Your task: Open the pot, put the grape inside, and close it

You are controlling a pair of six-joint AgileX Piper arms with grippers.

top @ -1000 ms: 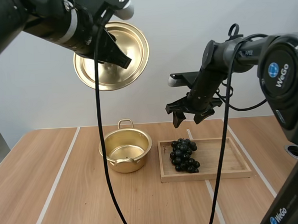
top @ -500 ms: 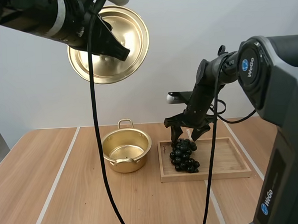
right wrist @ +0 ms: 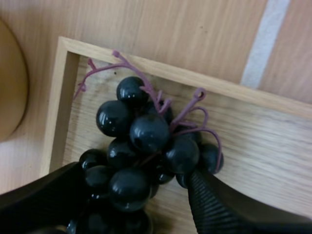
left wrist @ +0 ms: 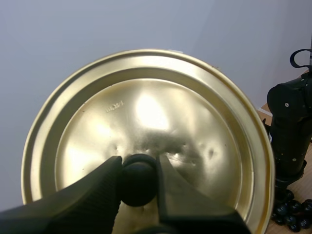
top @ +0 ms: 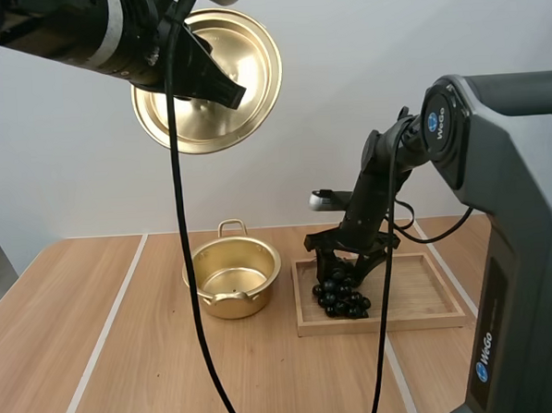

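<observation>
Since the lid (left wrist: 146, 112) is already off, pinched by its black knob (left wrist: 139, 187) between the fingers of my left gripper (left wrist: 139, 170) and held high above the table (top: 108, 363), the opening step looks done. Lower down the pot (top: 233, 306) stands open and empty on the wood, just beside the wooden tray (top: 420, 301). At the tray's pot-side end the grapes (right wrist: 146, 136) lie on its floor, and my right gripper (top: 347, 263) is down over them, fingers spread to either side of the bunch, not closed on it. Left, by my judgement: grasp the bunch, carry it into the pot, set the lid back on
</observation>
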